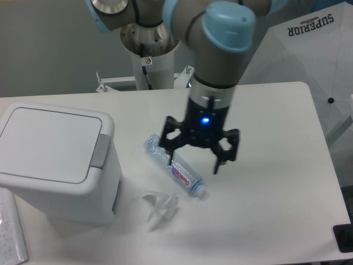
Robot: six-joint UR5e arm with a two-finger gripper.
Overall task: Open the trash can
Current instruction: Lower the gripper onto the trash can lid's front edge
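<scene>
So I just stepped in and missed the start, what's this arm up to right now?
The arm is working toward opening the trash can, but it isn't there yet. Its claw is open and holds nothing, hanging above the table over the plastic bottle lying on its side. The trash can sits at the left with its lid flat and closed, and the grey push tab untouched. A small clear plastic piece lies in front of the bottle.

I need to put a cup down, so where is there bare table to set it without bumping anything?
Bare table lies right of the gripper out to the right edge, and along the back edge behind the trash can. It is crowded between the can, the bottle and the clear plastic piece.
</scene>
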